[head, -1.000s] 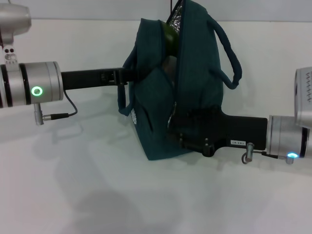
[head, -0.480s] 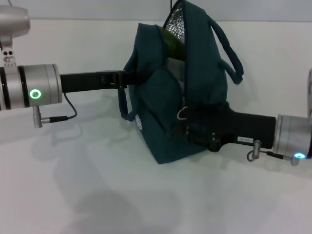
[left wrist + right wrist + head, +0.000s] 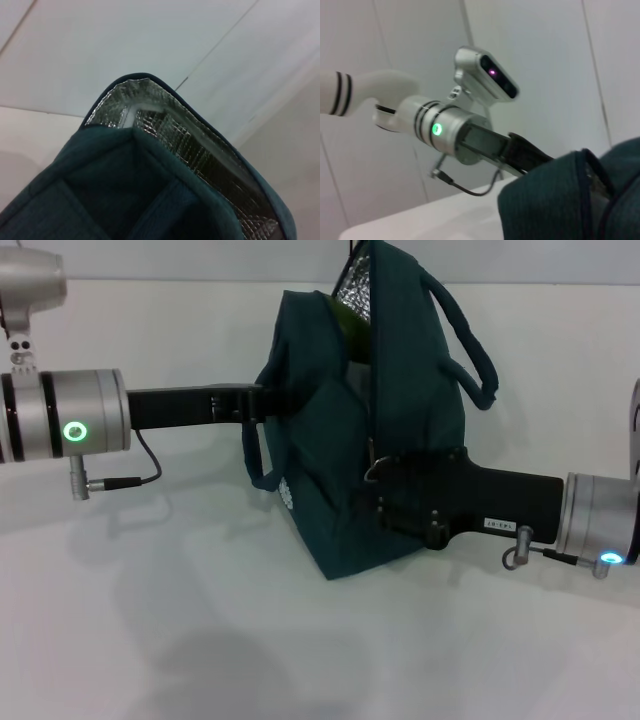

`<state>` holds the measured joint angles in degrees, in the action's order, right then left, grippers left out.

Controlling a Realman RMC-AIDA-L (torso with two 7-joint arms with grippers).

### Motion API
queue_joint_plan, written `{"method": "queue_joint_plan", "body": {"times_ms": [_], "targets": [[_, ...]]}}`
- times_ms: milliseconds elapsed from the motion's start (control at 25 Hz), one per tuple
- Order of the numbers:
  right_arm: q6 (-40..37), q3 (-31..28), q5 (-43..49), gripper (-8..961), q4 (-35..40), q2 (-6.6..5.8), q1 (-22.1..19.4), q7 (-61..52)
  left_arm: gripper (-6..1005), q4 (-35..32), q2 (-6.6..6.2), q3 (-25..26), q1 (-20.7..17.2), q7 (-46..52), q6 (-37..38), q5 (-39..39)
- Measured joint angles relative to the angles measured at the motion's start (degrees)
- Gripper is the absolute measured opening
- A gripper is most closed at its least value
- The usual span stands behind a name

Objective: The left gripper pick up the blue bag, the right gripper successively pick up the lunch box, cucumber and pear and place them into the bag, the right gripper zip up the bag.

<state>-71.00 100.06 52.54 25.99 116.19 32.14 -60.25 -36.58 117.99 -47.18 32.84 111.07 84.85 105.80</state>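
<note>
My left hand (image 3: 262,400) reaches in from the left and meets the upper left side of the blue bag (image 3: 330,470). Its tip is buried in the fabric there, so I cannot tell how far its fingers are spread or exactly what they pinch. The bag stands upright in the middle of the white surface (image 3: 200,630), its base resting on it, with one loop handle (image 3: 470,340) arching off the right side and another hanging down the left.

My right hand (image 3: 378,472) comes in from the right, low against the front of the bag, right at the metal ring pull (image 3: 371,474) of the zipper. The fingertips are lost against the dark cloth, so I cannot tell whether they are closed on the ring or merely beside it.

The zipper seam runs up the front face, and near the top the bag gapes open, showing silver foil lining (image 3: 357,285). Just inside that gap a bit of the dark green cucumber (image 3: 352,312) shows.

From my left wrist I see only the bag's open rim and its quilted silver lining (image 3: 200,145). From my right wrist I see the other arm's green ring light (image 3: 437,129) above the bag's teal edge (image 3: 555,200).
</note>
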Motion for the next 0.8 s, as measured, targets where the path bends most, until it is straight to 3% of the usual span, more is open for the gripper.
{"method": "queue_joint_plan", "body": {"times_ms": [800], "targets": [[-8.4, 2.5, -4.1, 380, -3.0, -0.35, 0.4, -4.1, 56, 0.0, -0.59, 0.1, -0.3, -4.0, 1.6, 0.2]]}}
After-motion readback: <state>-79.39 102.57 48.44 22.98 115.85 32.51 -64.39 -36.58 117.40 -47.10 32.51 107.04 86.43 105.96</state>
